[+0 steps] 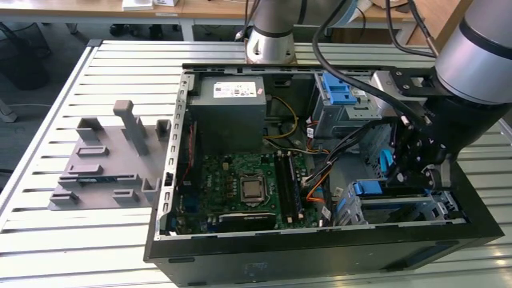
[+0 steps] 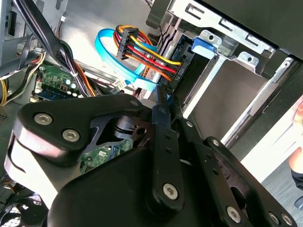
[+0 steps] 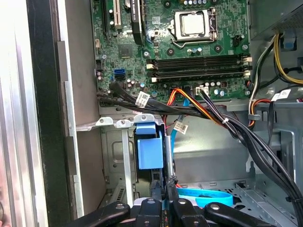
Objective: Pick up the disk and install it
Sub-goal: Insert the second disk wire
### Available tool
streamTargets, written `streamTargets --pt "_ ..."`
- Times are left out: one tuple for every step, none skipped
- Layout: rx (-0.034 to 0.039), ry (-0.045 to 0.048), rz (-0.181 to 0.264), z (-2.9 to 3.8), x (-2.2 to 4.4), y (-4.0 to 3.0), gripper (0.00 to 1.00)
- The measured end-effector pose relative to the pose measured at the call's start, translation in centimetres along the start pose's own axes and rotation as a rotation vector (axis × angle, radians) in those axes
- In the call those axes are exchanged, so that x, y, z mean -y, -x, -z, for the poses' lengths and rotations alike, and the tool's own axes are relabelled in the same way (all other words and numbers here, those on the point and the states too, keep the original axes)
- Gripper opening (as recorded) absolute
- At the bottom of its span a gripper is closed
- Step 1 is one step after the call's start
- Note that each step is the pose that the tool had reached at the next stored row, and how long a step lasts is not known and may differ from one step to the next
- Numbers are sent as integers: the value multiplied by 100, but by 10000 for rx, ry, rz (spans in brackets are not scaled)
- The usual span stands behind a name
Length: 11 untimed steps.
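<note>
Gripper: the black gripper (image 1: 416, 161) was low inside the open computer case (image 1: 320, 252), over the drive cage (image 1: 404, 207) at the exterior view's right. In the first wrist view its fingers (image 3: 161, 191) stood almost together, pinching a thin vertical edge beside the blue carrier bracket (image 3: 150, 150).
Disk: the disk (image 3: 169, 158) seemed to stand on edge in the cage slot, mostly hidden; only its grey edge and the blue bracket showed.
Cables: the light-blue data cable (image 2: 106, 47) and the coloured power plug (image 2: 142, 54) hung just beside the slot, seemingly not connected.
Progress: by my judgement, the pickup was done and the disk was partly seated.
Left: final seating and release.
Motherboard: the green motherboard (image 1: 248, 186) lay untouched.
</note>
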<state>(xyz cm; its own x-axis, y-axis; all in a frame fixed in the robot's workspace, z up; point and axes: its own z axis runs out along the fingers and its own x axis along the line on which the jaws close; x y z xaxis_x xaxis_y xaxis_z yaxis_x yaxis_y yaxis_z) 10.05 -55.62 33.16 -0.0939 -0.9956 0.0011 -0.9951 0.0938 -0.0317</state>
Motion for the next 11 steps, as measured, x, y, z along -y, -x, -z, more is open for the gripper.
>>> streamTargets --pt "0 0 0 -5 0 0 16" --pt "-1 0 0 -10 1 -1 16" --pt "-2 0 0 -13 1 -1 16" --pt "-4 0 0 -15 1 -1 16" --pt "-5 0 0 -16 1 -1 16" --pt "-4 0 0 -16 1 -1 16" --pt "-2 0 0 -18 1 -1 16" --pt "0 0 0 -19 1 -1 16" --pt "-1 0 0 -18 1 -1 16" --pt "-1 0 0 -18 1 -1 16" --pt "-1 0 0 -19 1 -1 16"
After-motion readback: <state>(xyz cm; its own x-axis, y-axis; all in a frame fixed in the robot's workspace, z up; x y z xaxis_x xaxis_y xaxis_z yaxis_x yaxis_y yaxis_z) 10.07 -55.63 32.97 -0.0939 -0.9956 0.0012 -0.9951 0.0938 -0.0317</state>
